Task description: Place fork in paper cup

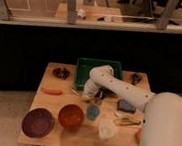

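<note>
Behind blue cup (93, 111), pincer (88, 97) low over table (55, 103), grip state unclear; paper cup (106, 130) plain white, round, upright.

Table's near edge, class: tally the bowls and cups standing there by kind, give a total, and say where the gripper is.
Bowls: 2 (purple bowl, orange bowl)
Cups: 2 (blue cup, paper cup)
Total: 4
The gripper is low between the green tray and the blue cup.
</note>
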